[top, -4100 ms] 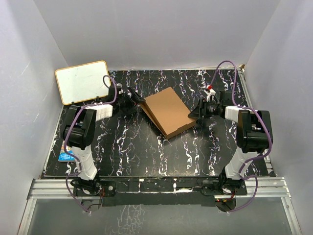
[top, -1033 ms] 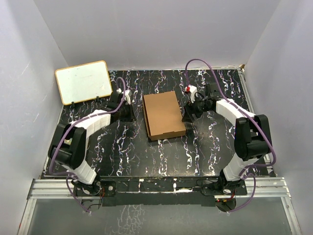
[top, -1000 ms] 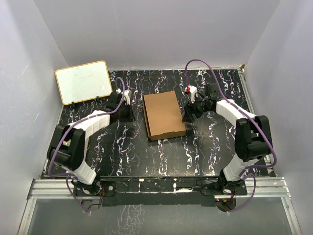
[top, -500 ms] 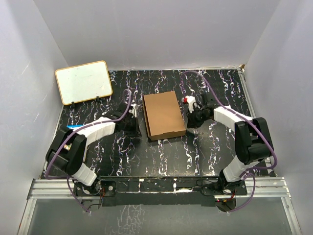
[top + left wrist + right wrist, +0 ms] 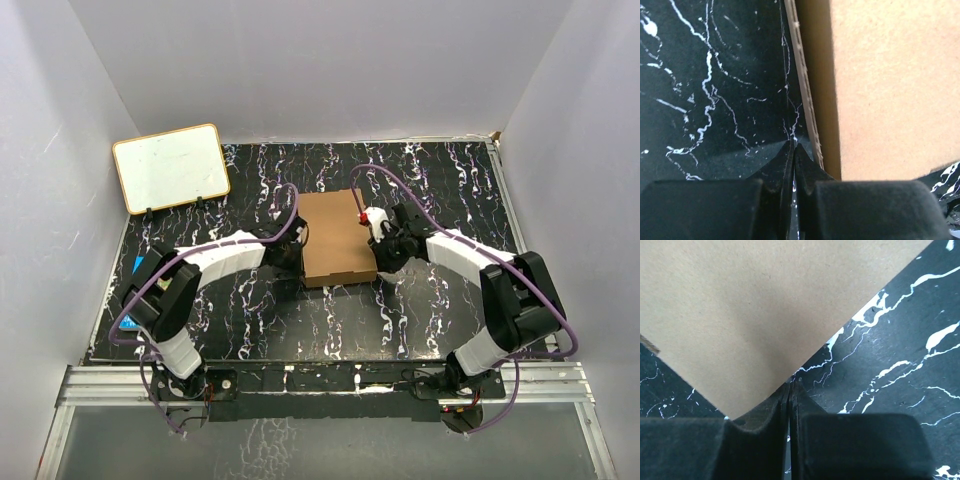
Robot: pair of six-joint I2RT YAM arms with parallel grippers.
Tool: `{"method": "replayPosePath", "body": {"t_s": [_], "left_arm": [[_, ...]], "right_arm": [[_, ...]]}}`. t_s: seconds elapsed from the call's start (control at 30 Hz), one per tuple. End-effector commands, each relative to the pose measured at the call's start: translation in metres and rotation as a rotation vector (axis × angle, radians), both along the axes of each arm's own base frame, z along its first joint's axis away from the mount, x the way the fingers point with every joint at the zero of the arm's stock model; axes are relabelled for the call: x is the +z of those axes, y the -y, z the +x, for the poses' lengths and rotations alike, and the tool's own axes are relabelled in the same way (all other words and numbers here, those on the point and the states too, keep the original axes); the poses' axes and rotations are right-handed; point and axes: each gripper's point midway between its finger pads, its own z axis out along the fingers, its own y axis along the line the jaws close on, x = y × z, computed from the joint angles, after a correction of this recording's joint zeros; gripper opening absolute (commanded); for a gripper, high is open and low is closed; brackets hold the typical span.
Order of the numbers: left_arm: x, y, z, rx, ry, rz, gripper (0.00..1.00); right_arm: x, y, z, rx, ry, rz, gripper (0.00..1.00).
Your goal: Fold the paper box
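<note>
Lying flat on the table (image 5: 440, 190), the paper box (image 5: 335, 235) sits between the two claws, its long axis running away from the arm bases. It lies just right of the left claw (image 5: 792, 150), whose fingers are pressed together on nothing. Its near right corner lies just ahead and left of the right claw (image 5: 790, 387), likewise closed and empty. Both are about equally near; whether either touches it cannot be told. The box looks shallow, plain brown, lid down, with a corrugated edge showing on its left side.
</note>
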Motion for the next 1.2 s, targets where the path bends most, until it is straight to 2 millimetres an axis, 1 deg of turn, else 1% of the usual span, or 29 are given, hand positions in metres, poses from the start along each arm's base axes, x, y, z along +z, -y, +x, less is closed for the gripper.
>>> {"method": "replayPosePath", "body": {"t_s": [0.0,0.03,0.1,0.17,0.2,0.33,0.4,0.47,0.5,0.57,0.6,0.67,0.73,0.77,0.83,0.93,1.07,1.13,1.17], "left_arm": [[0.036,-0.006,0.003,0.023,0.071,-0.026,0.02],[0.037,-0.015,0.003,0.050,0.067,-0.039,0.03],[0.036,-0.026,0.000,0.083,0.054,-0.070,0.03],[0.035,-0.031,-0.006,0.096,0.038,-0.083,0.02],[0.033,-0.031,-0.010,0.097,0.021,-0.090,0.00],[0.032,-0.018,-0.022,0.090,-0.028,-0.165,0.00],[0.035,-0.012,-0.023,0.084,-0.022,-0.180,0.00],[0.039,-0.004,-0.021,0.066,-0.014,-0.195,0.00],[0.041,0.003,-0.020,0.054,-0.011,-0.207,0.00],[0.045,0.023,-0.012,0.026,-0.002,-0.233,0.00],[0.050,0.036,-0.008,0.006,0.006,-0.245,0.00],[0.055,0.059,-0.005,-0.032,0.007,-0.249,0.00],[0.057,0.073,-0.006,-0.056,-0.003,-0.237,0.00],[0.056,0.076,-0.008,-0.064,-0.008,-0.230,0.00],[0.056,0.071,-0.012,-0.061,-0.007,-0.213,0.00],[0.060,0.051,-0.016,-0.042,0.017,-0.167,0.00],[0.063,0.023,-0.028,-0.050,0.026,-0.134,0.00],[0.064,0.008,-0.028,-0.053,0.041,-0.127,0.02],[0.066,0.000,-0.024,-0.049,0.053,-0.130,0.03]], "right_arm": [[0.037,-0.004,0.029,-0.036,0.135,0.092,0.09],[0.038,0.001,0.032,-0.056,0.140,0.093,0.09],[0.039,0.010,0.036,-0.087,0.143,0.089,0.10],[0.039,0.012,0.036,-0.093,0.139,0.094,0.10],[0.038,0.013,0.035,-0.093,0.136,0.096,0.10],[0.032,0.015,0.029,-0.095,0.112,0.085,0.09],[0.030,0.015,0.026,-0.092,0.101,0.080,0.08],[0.029,0.012,0.021,-0.081,0.090,0.081,0.08],[0.029,0.005,0.016,-0.057,0.086,0.079,0.08],[0.027,-0.013,0.005,-0.007,0.082,0.073,0.08],[0.027,-0.024,-0.001,0.026,0.078,0.074,0.08],[0.028,-0.039,-0.009,0.066,0.071,0.068,0.08],[0.031,-0.046,-0.012,0.080,0.061,0.069,0.08],[0.034,-0.048,-0.012,0.076,0.053,0.067,0.08],[0.037,-0.045,-0.011,0.063,0.054,0.054,0.08],[0.042,-0.033,-0.002,0.017,0.101,0.023,0.08],[0.049,-0.004,0.015,-0.065,0.140,0.026,0.09],[0.052,0.010,0.023,-0.091,0.158,0.025,0.10],[0.054,0.015,0.029,-0.099,0.171,0.022,0.10]]}}
